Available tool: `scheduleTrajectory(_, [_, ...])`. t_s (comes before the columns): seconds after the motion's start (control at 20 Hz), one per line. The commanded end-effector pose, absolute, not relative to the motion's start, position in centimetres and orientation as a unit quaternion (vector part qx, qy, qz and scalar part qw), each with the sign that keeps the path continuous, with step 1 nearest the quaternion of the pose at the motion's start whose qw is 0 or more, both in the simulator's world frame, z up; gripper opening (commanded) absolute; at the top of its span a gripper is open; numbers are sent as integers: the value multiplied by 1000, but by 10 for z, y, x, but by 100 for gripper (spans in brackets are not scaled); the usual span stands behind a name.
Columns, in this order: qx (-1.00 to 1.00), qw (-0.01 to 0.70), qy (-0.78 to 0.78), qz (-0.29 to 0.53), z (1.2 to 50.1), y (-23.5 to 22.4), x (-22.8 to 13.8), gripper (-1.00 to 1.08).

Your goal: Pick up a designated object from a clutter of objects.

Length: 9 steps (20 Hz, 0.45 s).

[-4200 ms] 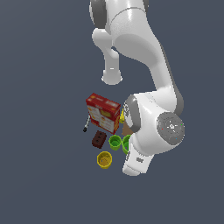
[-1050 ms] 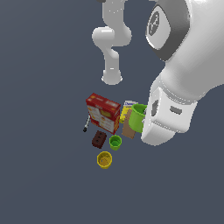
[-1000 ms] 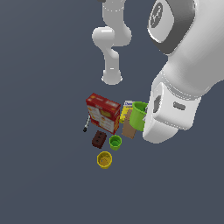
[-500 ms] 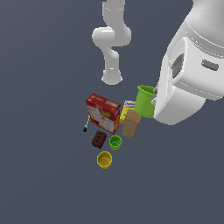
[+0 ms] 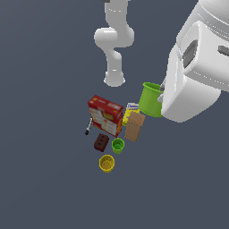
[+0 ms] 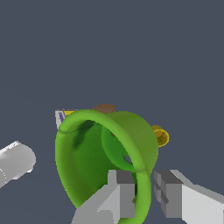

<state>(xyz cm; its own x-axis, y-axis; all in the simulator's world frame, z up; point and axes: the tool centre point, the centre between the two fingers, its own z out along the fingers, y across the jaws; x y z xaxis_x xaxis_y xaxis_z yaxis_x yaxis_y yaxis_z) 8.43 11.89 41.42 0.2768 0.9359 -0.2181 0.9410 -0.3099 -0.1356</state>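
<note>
The large lime-green cup (image 5: 150,99) hangs in the air above the heap, held at its rim. In the wrist view the cup (image 6: 87,162) fills the middle, and my gripper (image 6: 142,197) is shut on its thick rim, one finger inside and one outside. In the exterior view the gripper is mostly hidden behind the white hand (image 5: 188,89). Below lies the clutter: a red box (image 5: 105,115), a yellow box (image 5: 129,112), a tan box (image 5: 134,126), a brown block (image 5: 101,142), a smaller green cup (image 5: 118,146), a yellow cup (image 5: 106,163) and a thin dark tool (image 5: 88,129).
The arm's white base column (image 5: 114,49) stands behind the heap. The floor around the heap is plain dark grey. In the wrist view a white arm link (image 6: 15,162) shows at one side, and the yellow cup (image 6: 161,136) shows past the held cup.
The large green cup was lifted out of the heap and has risen with the hand, up and toward the exterior view's right. The rest of the heap has stayed put.
</note>
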Motion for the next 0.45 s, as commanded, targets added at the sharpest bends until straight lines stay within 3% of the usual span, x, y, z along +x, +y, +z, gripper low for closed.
scheduleTrajectory(0.0, [799, 10, 587, -129, 415, 119, 84, -100])
scheduleTrajectory(0.4, [799, 10, 587, -129, 434, 131, 70, -100])
